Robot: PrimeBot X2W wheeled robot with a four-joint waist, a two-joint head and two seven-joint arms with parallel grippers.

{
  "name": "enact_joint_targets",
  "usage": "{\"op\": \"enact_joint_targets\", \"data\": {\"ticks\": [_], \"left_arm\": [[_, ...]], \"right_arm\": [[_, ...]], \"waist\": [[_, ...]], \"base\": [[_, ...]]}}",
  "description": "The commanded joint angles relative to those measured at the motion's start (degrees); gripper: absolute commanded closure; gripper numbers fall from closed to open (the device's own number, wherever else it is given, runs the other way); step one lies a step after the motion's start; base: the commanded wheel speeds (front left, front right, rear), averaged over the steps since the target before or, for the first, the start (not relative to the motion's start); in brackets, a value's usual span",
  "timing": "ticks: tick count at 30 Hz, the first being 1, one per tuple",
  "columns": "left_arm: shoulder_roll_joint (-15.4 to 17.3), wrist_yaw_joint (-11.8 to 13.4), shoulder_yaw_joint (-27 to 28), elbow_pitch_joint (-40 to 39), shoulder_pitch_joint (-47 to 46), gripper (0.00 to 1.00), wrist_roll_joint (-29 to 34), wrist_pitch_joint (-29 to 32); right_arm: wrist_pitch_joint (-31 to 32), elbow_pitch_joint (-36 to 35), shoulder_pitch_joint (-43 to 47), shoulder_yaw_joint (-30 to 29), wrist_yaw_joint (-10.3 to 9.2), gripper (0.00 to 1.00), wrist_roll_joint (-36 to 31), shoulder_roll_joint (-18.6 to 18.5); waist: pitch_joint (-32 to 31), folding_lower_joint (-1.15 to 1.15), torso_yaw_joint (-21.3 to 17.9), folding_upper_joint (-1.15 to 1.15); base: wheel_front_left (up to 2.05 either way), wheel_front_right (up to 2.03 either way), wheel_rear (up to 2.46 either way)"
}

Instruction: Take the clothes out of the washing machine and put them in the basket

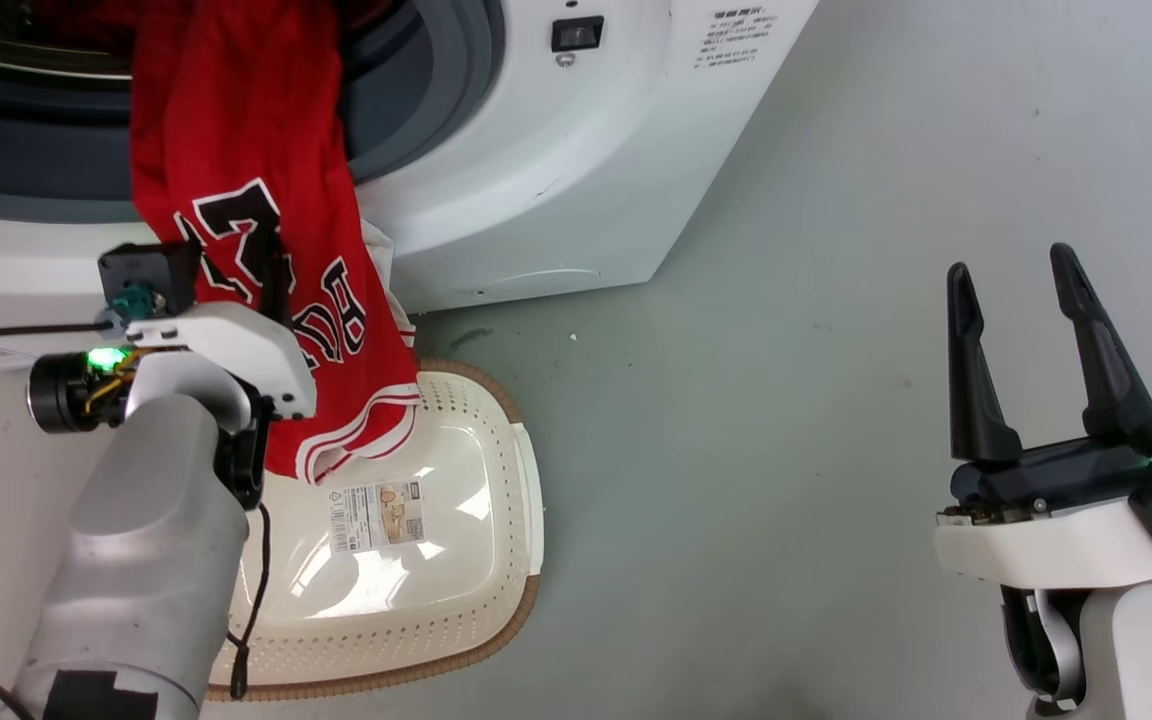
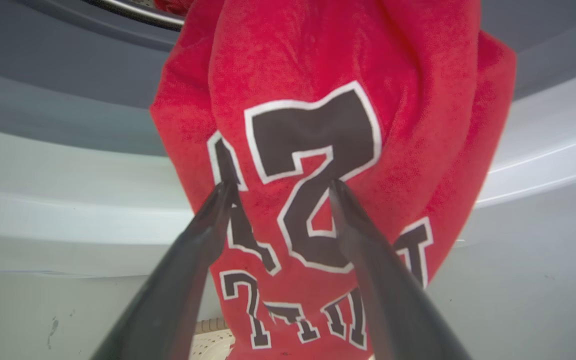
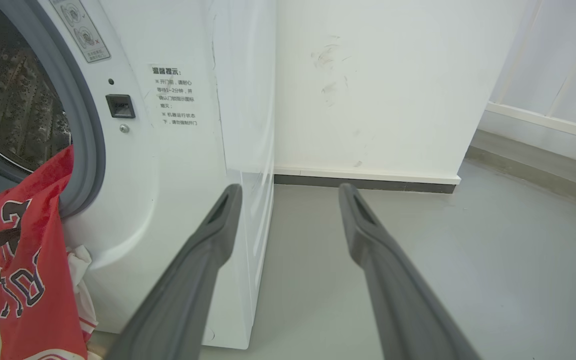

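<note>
The clothes, a red jersey [image 1: 236,150] with a black number and lettering, hang out of the washing machine's [image 1: 556,180] round grey opening. They reach down the white front to the far left corner of the cream basket [image 1: 526,590] on the floor. My left gripper [image 1: 236,255] is open at the hanging jersey [image 2: 318,60], its two fingertips [image 2: 225,192] spread over the black number. My right gripper [image 1: 1011,262] stands open far to the right above the floor, holding nothing. In the right wrist view the jersey [image 3: 28,280] drapes from the drum.
A bit of white cloth [image 1: 381,250] shows behind the jersey at the machine's front. A paper label [image 1: 376,515] lies on the basket's bottom. Grey floor [image 1: 786,450] spreads to the right of the machine. A white wall [image 3: 368,90] stands behind it.
</note>
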Motion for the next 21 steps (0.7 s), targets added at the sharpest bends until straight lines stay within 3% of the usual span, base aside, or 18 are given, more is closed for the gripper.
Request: {"op": "enact_joint_targets", "data": {"ticks": [1, 16, 17, 18, 21], "left_arm": [[0.5, -0.3, 0.5, 0.5, -1.3, 0.0, 0.5, -0.1], [0.4, -1.2, 3.9, 0.0, -5.8, 0.0, 2.4, -0.4], [0.4, -1.4, 4.0, 0.1, -5.8, 0.53, 2.7, -0.4], [0.3, -1.5, 4.2, 0.0, -5.9, 0.97, 2.9, -0.4], [-0.2, -2.4, 4.3, 0.5, -5.5, 1.0, 3.4, -0.4]], "right_arm": [[-0.1, -0.3, -0.9, -0.1, -0.04, 0.0, 0.2, 0.1], [-0.1, -0.3, -1.7, -0.3, -0.04, 0.0, 0.4, 0.1], [-0.1, -0.3, -1.7, -0.3, -0.04, 0.0, 0.5, 0.1], [-0.1, -0.2, -1.7, -0.3, -0.04, 0.0, 0.5, 0.1], [-0.1, 0.1, -1.7, -0.3, -0.04, 0.0, 0.6, 0.1]], "waist": [[0.9, 0.0, -0.3, 0.0], [2.2, 0.0, -0.2, 0.0], [2.2, 0.0, -0.2, 0.0], [2.2, 0.0, -0.1, 0.0], [2.0, 0.0, 0.0, 0.0]], "base": [[0.0, 0.0, 0.0], [0.0, 0.0, 0.0], [0.0, 0.0, 0.0], [0.0, 0.0, 0.0], [0.0, 0.0, 0.0]]}}
